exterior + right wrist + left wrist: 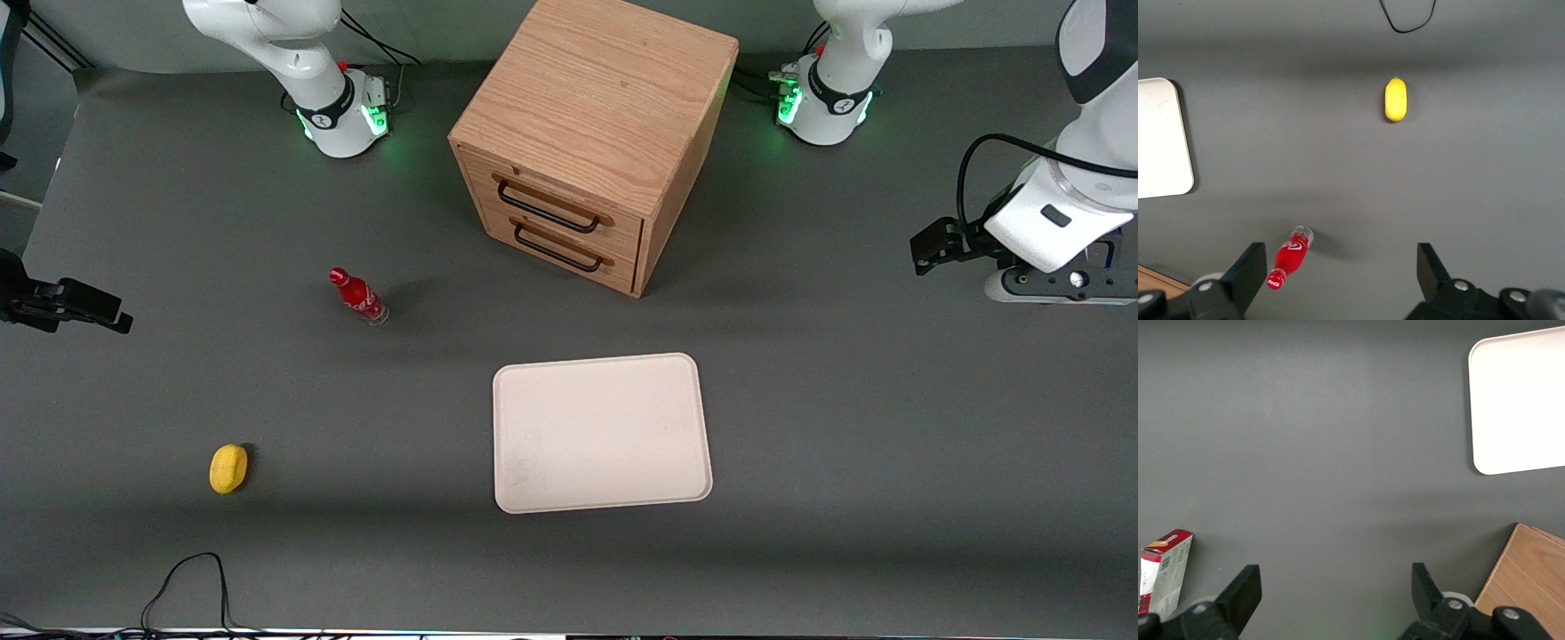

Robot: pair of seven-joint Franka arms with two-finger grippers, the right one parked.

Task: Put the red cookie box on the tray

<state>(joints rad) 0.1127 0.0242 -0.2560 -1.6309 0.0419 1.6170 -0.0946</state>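
While the left arm hangs out at the working arm's end of the table, here's the rundown:

Gripper: the left gripper is up off the table with its fingers spread wide apart and nothing between them, just bare grey table below.

Red cookie box: the red cookie box shows only in the left wrist view, lying flat on the table close by one of the fingers, partly cut off by the picture's edge. Red end plus a pale printed face is about all you can make out. Not touching the gripper as far as I can tell.

Tray: the tray sits flat on the table near the middle, nothing on it, well away from the box.

Cabinet: the wooden two-drawer cabinet is farther from the front camera than the tray, both drawers shut.

Other stuff: a small red bottle and a yellow lemon-ish thing sit toward the parked arm's end.
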